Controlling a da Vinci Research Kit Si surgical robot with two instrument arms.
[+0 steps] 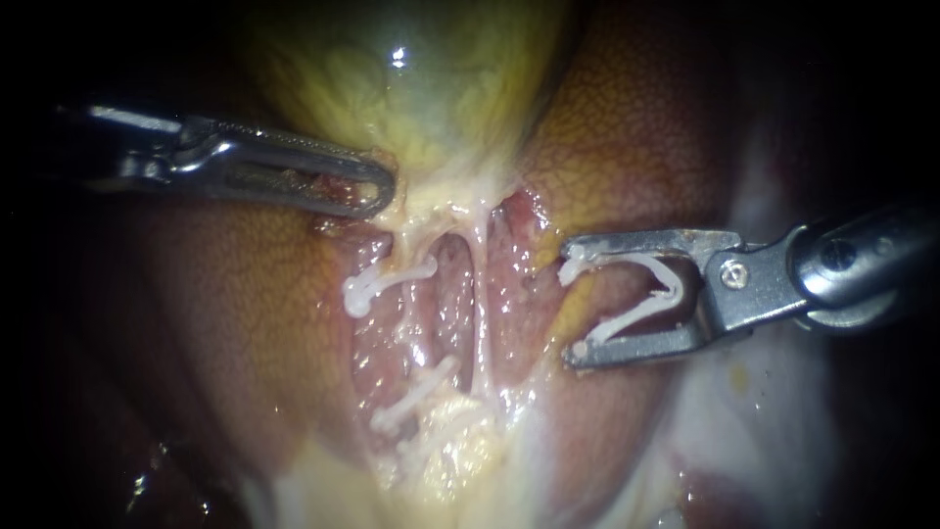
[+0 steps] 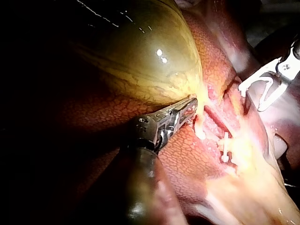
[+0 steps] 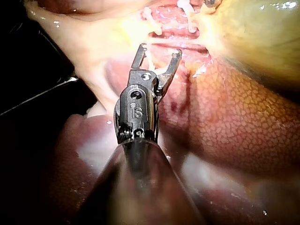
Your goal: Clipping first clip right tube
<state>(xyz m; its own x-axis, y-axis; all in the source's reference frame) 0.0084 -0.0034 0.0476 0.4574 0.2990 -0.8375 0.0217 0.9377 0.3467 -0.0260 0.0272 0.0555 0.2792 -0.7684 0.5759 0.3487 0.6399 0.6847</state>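
right instrument (image 1: pixel 570 309) nearest, a white clip (image 1: pixel 636 313) in its spread jaws, close beside the right tube (image 1: pixel 482 304).
its jaws stand wide apart, each bearing on an arm of the white clip seated between them, open end towards the right tube, near it but not touching. the right tube runs bare, a thin pale strand down from the gallbladder's neck. just beyond it the left tube (image 1: pixel 403 328) carries an upper clip (image 1: pixel 387 284) and a lower clip (image 1: pixel 416 392). farther back the left instrument (image 1: pixel 377 191) has its jaws together, clamped on tissue at the neck of the gallbladder (image 1: pixel 431 88). liver (image 1: pixel 245 294) lies around both.
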